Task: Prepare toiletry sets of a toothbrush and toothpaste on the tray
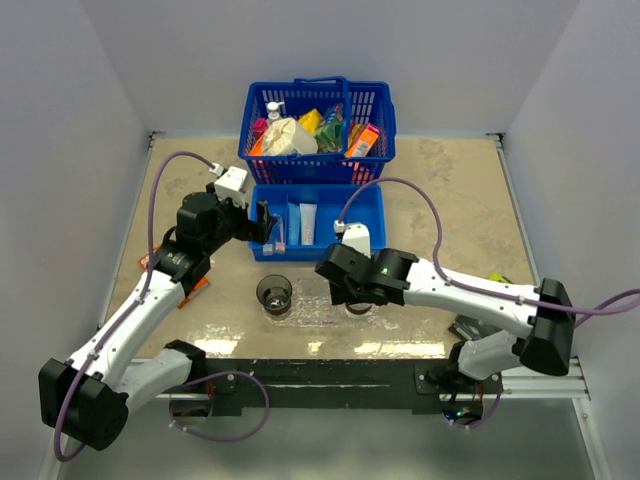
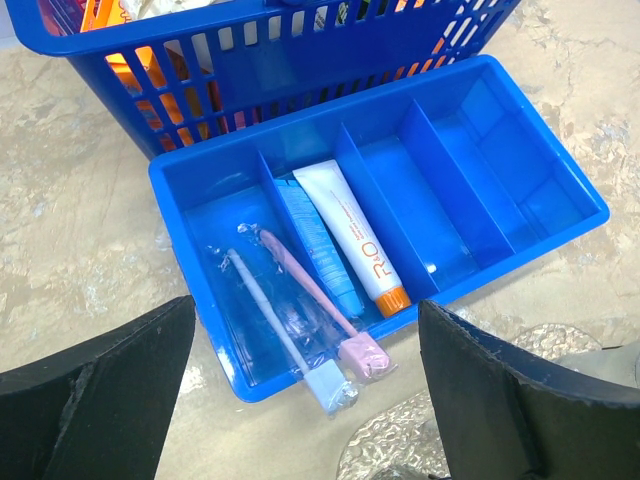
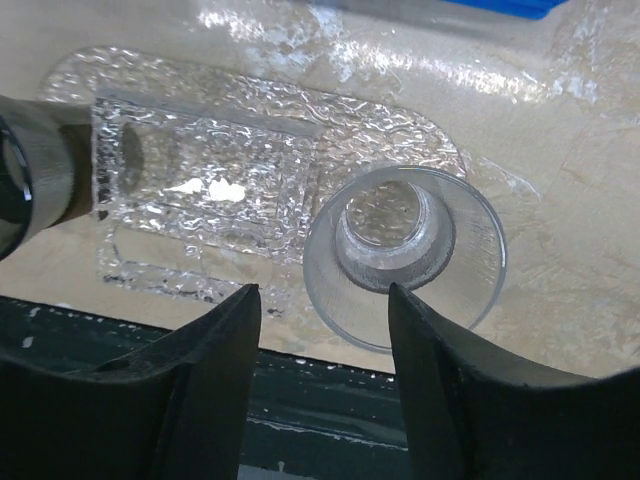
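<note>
- Desk (image 1: 450,200): beige, marbled, glossy surface.
- Tray (image 3: 200,150): clear plastic, bumpy texture, rounded outline. It lies flat at the near centre of the desk and carries no brush or tube.
- Clear cup (image 3: 405,255): round, thin-walled, upright on the tray's right end.
- Smoky cup (image 1: 274,292): dark, round, upright on the tray's left end.
- Bin (image 2: 500,170): blue rectangular hard plastic with dividers, just beyond the tray.
- Toothbrushes (image 2: 310,290): two slim sticks in crinkled clear wrap, one pink and one pale, at the bin's left end, heads over its near wall.
- Toothpaste tubes (image 2: 350,235): two flat tubes, one white with an orange cap and one pale blue, beside the brushes in the bin.
- Basket (image 1: 300,168): blue slotted plastic, packed, behind the bin.
- Left tool (image 2: 305,305): spread wide, grasping nothing, above the brushes.
- Right tool (image 3: 322,300): partly parted, grasping nothing, over the clear cup's near rim.
</note>
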Available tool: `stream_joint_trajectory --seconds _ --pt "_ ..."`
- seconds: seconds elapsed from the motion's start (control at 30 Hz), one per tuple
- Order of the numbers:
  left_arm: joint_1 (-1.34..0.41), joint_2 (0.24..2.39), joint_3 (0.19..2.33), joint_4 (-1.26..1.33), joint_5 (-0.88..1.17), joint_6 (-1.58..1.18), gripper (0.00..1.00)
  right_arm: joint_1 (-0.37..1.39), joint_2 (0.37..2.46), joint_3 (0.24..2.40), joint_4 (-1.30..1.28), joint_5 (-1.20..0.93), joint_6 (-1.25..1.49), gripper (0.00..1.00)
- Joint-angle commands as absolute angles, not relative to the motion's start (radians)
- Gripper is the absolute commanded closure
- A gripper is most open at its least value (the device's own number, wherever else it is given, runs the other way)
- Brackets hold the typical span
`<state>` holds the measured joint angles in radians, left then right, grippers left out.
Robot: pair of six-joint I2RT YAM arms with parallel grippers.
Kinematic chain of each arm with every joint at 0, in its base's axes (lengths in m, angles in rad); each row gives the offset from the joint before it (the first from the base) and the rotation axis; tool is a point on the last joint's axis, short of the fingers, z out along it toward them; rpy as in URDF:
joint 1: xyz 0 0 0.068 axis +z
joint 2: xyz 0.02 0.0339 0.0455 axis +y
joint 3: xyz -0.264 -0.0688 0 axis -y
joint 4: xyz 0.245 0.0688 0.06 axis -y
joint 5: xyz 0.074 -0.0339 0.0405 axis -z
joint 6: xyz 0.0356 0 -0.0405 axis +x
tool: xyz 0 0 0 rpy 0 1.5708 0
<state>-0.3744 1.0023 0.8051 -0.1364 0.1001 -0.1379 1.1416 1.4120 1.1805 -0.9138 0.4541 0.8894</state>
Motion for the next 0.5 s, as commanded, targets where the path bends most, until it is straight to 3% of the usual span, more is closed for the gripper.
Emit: stream_joint_trajectory --seconds 0.0,0.2,0.47 --pt "-0.38 0.996 0.808 -0.11 0.091 -0.138 0.04 1.091 1.333 1.204 -0.907 0.473 0.855 0.45" --pt "-0.38 0.996 0.81 -0.11 0.081 -0.135 0.04 0.882 1.249 1.114 -0.825 0.394 0.704 0.51" --pt "-0.379 1.002 0.808 -0.112 0.077 -0.133 0.04 0.836 1.198 1.019 -0.793 0.344 0.669 0.54"
